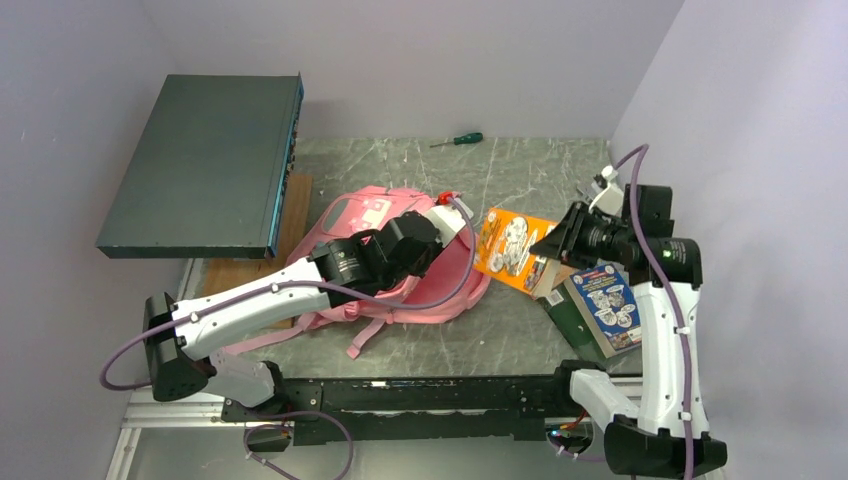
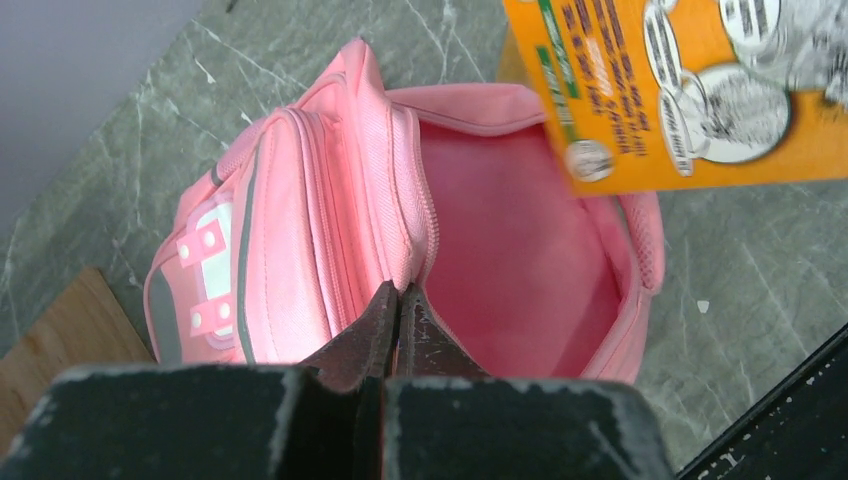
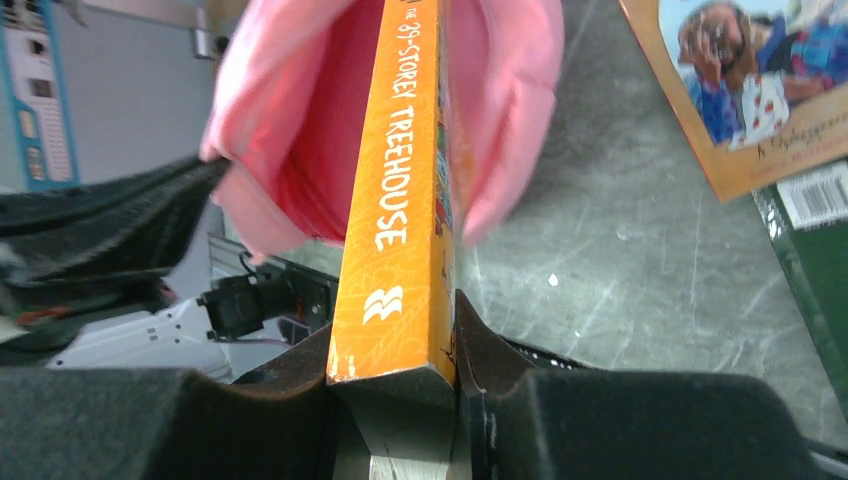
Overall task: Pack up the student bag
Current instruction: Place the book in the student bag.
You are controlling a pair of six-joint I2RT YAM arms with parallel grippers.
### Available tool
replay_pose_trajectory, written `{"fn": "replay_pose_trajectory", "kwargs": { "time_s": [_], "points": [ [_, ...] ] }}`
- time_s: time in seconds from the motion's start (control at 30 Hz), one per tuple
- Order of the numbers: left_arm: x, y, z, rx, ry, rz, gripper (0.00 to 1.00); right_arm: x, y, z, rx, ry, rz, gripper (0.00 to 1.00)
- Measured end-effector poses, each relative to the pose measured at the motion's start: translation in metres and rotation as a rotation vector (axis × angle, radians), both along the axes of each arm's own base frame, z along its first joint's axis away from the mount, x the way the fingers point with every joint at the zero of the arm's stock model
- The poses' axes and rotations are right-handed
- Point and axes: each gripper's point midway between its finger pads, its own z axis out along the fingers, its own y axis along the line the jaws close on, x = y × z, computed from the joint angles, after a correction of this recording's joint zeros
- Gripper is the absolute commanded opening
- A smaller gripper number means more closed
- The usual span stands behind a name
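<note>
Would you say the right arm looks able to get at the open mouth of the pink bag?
Probably yes: the left arm's jaws pinch the student bag by its rim, holding the mouth open, and the orange book in the right jaws points at it, nothing between.

Pale lilac walls [image 1: 420, 60] close in the back and both sides, evenly lit, with only soft shadows. The counter [image 1: 520, 170] is grey-green marbled stone with white scratches. At its left end a dark flat box [image 1: 205, 165] overlaps a wooden board [image 1: 240, 272]. A black rail [image 1: 420, 392] runs along the near edge
</note>
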Motion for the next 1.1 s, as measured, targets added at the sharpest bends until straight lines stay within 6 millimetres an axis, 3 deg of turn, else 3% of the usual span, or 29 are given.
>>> {"fn": "replay_pose_trajectory", "kwargs": {
  "time_s": [0.13, 0.27, 0.37, 0.53, 0.6, 0.67, 0.83, 1.1],
  "points": [
    [0.000, 0.003, 0.002, -0.019, -0.032, -0.008, 0.00, 0.016, 0.003, 0.031, 0.018, -0.074, -0.004, 0.00],
    [0.001, 0.006, 0.003, -0.039, -0.056, -0.003, 0.00, 0.021, 0.006, 0.034, 0.047, -0.089, -0.020, 0.00],
    [0.001, 0.008, 0.004, -0.065, -0.073, 0.003, 0.00, 0.025, 0.020, 0.013, 0.138, -0.062, 0.003, 0.00],
    [0.000, 0.012, 0.009, -0.118, -0.105, 0.003, 0.00, 0.011, 0.073, -0.073, 0.376, 0.173, 0.075, 0.00],
    [-0.002, 0.014, 0.011, -0.149, -0.118, 0.000, 0.00, 0.011, 0.088, -0.090, 0.479, 0.226, 0.060, 0.00],
    [-0.005, 0.017, 0.012, -0.180, -0.131, -0.004, 0.00, 0.019, 0.098, -0.096, 0.565, 0.244, 0.038, 0.00],
    [-0.011, 0.023, 0.022, -0.262, -0.164, -0.019, 0.00, 0.048, 0.133, -0.087, 0.665, 0.222, 0.073, 0.00],
    [-0.013, 0.025, 0.036, -0.312, -0.192, -0.032, 0.00, 0.086, 0.185, -0.107, 0.680, 0.257, 0.075, 0.00]
  ]
}}
